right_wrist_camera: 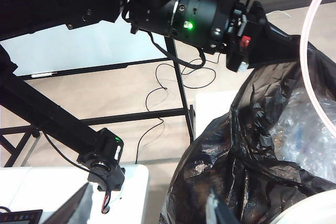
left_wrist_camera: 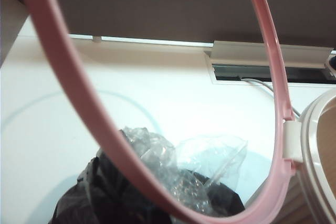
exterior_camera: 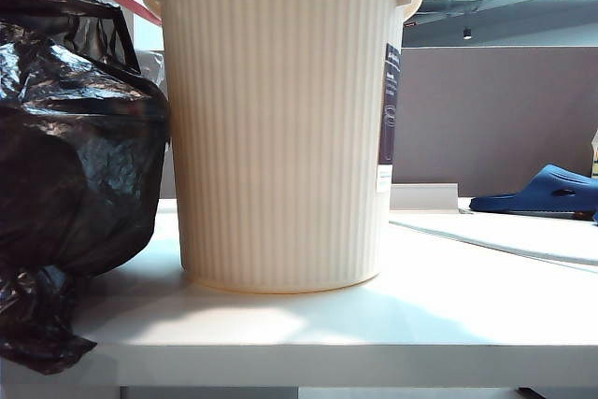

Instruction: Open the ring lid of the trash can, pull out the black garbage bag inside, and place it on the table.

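One dark label strip (exterior_camera: 389,105) unreadable on trash can (exterior_camera: 280,128), left gripper (right_wrist_camera: 294,45) fingers pressed together, right gripper (right_wrist_camera: 152,211) fingers spread.

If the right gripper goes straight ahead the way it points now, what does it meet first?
Most likely the black garbage bag. In the right wrist view the right gripper, its jaws open, shows only its fingertips at the picture's edge, and the bag's crinkled side fills the space just ahead. Depth is unclear, so contact distance cannot be judged.

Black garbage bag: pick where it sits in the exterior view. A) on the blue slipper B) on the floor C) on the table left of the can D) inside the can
C: the black garbage bag rests on the table, left of the trash can.
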Controlling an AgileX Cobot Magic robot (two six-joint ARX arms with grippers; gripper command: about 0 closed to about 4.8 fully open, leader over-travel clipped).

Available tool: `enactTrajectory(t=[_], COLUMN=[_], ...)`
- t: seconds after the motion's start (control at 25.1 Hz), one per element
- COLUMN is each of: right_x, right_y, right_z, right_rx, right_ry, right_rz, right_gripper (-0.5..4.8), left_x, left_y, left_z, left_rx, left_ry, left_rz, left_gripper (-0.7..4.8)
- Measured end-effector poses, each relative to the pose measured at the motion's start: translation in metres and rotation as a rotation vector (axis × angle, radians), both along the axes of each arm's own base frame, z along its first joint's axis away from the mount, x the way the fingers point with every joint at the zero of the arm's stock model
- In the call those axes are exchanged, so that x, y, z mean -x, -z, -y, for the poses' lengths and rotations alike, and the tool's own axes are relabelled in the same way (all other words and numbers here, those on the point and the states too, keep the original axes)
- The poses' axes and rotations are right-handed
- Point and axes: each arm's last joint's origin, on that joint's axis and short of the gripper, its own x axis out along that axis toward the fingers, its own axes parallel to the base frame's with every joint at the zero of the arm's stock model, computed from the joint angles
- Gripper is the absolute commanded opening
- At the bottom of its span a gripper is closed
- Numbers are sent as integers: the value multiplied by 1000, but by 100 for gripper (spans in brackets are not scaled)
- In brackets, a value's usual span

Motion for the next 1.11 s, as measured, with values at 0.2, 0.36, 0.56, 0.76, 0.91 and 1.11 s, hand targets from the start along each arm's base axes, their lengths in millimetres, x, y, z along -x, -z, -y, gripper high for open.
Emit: enactTrajectory(t=[0.2, 0.36, 0.56, 0.76, 0.91, 1.11], right_x=[-1, -1, -1, -1, -1, -1], right_y=[0, 0, 0, 0, 0, 0], right_z=[0, 0, 0, 0, 0, 0], right_rx=[4, 5, 5, 5, 5, 5], right_ry=[11, 12, 13, 13, 13, 13], right_rz=[5, 7, 7, 6, 6, 6], right_gripper=[270, 270, 270, 270, 270, 270], left_x=[-3, -4, -4, -4, -4, -4], left_y=[6, 12, 15, 15, 14, 14], left_z=[1, 1, 1, 1, 1, 1], left_rx=[5, 4, 4, 3, 4, 3], left_ry=[15, 15, 15, 16, 15, 15], left_rz=[-17, -36, -44, -43, -41, -40], left_gripper=[-6, -6, -6, 5, 95, 112])
